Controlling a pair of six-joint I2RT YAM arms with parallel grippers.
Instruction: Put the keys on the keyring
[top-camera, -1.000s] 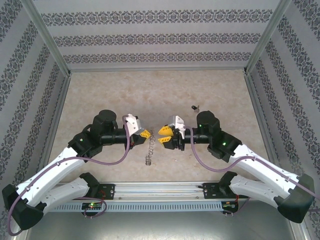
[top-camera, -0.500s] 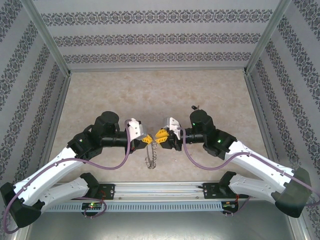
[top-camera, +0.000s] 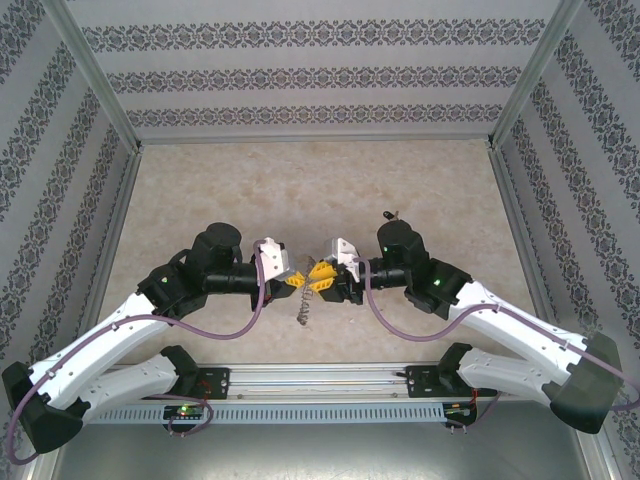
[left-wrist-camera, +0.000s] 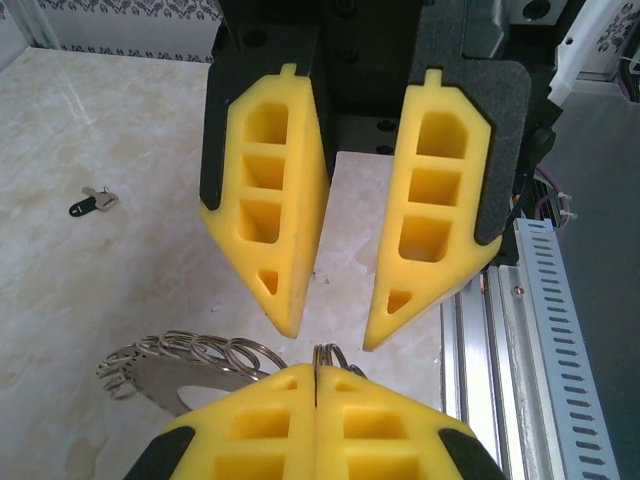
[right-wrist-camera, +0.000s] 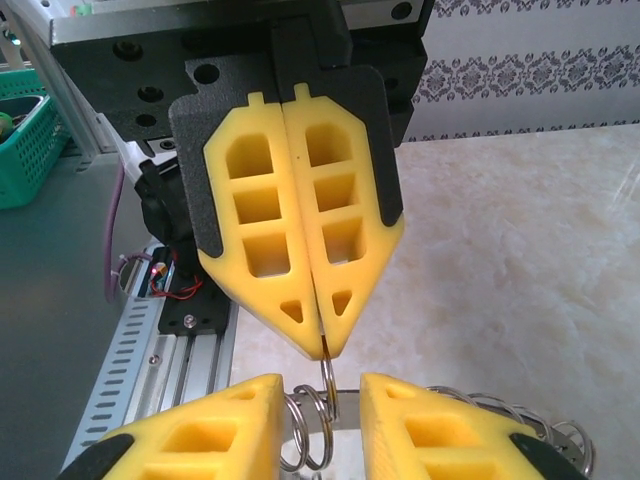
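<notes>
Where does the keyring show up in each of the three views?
Top external: the keyring hangs edge-on near the picture's centre.
Left wrist: keyring at bottom left, its loops reaching bottom centre.
Right wrist: keyring at the bottom edge, loops between the fingers of the right gripper.
Shared landmark: the left gripper, shut on one loop of the keyring.

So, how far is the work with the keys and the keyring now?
Done: the left gripper is shut on one wire loop of the keyring and holds it. In hand: the right gripper, open, straddles the neighbouring loops. Left: the key lies on the table, not picked up and not threaded on any loop.
</notes>
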